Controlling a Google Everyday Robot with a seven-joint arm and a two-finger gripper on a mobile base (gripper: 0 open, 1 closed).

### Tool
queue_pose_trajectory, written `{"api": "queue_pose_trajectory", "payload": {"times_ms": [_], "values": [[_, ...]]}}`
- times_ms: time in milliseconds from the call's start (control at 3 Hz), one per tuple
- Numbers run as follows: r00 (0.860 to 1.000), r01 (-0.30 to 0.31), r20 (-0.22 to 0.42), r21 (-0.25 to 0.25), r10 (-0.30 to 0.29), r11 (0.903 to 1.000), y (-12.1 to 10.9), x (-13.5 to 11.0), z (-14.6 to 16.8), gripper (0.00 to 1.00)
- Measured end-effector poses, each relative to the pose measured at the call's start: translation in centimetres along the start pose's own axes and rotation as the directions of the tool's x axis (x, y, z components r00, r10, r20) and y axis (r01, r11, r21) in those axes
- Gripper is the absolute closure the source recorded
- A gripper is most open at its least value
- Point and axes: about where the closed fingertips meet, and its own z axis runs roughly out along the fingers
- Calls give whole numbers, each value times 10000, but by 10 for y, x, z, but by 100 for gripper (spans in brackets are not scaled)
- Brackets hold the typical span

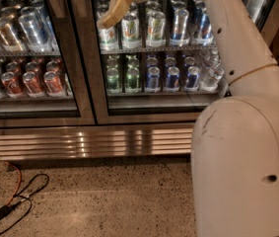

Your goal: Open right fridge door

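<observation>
The right fridge door [149,116] is a glass pane in a dark frame, standing flush with the cooler front. Behind it are shelves of green, silver and blue cans. My gripper [115,9], tan-coloured, is high up in front of this door's glass, close to its left frame edge by the centre post. My white arm [237,48] reaches up to it from the lower right and hides the door's right side. The left fridge door [30,107] fronts red and silver cans and looks flush with the cooler too.
A brushed-steel grille [89,142] runs along the cooler's base. Black and orange cables [11,201] lie on the speckled floor at the lower left. My arm's bulky base link [237,172] fills the lower right.
</observation>
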Motion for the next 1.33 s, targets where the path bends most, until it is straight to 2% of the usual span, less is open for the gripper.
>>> {"api": "queue_pose_trajectory", "payload": {"times_ms": [333, 667, 1000, 1333], "values": [[9979, -520, 385, 126, 515, 9986, 9, -10, 5, 17], [9955, -771, 563, 205, 758, 9968, 17, -21, 9, 28], [9957, -721, 616, 354, 699, 9968, 17, -29, 10, 27], [9966, -646, 539, 396, 624, 9971, 11, -20, 16, 19]]}}
